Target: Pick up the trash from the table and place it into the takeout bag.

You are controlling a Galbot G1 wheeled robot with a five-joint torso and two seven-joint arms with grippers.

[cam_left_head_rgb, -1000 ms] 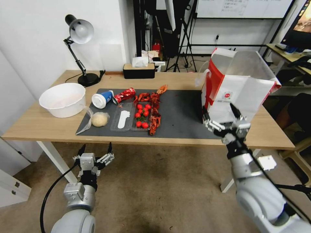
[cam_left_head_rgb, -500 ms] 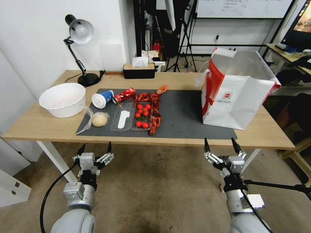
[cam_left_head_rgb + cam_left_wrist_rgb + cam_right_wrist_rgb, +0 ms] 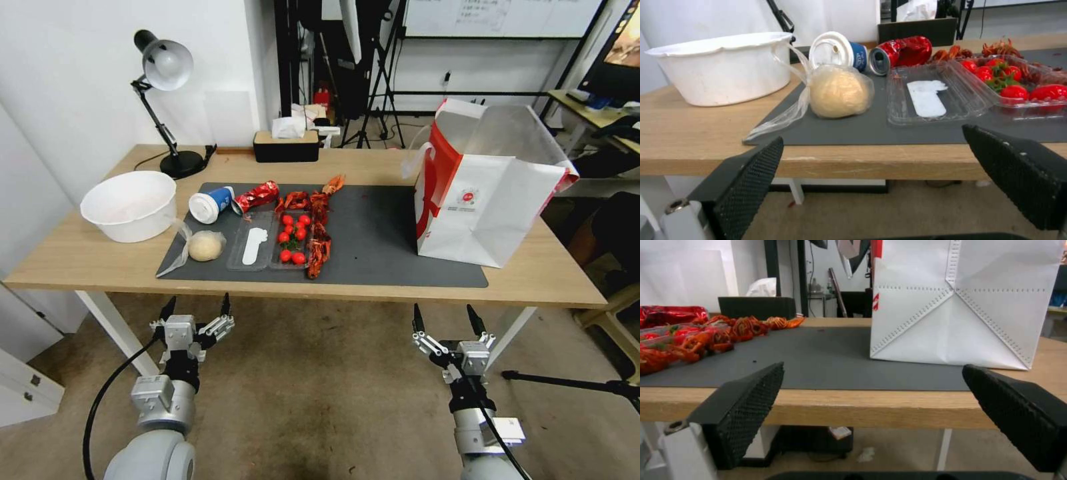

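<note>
Table [image 3: 80, 257], light wood, grey mat; takeout bag [image 3: 490, 200] upright at its right end, beyond right gripper [image 3: 443, 319]; white bowl [image 3: 130, 203], dough bag [image 3: 203, 245], paper cup [image 3: 210, 202], red can [image 3: 257, 195], possibly crushed, beyond left gripper [image 3: 195, 308]; both grippers below table edge, fingers spread, empty

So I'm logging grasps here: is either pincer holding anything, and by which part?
Nothing is held. The left pincer and right pincer are both open and empty, below the table edge.
</note>
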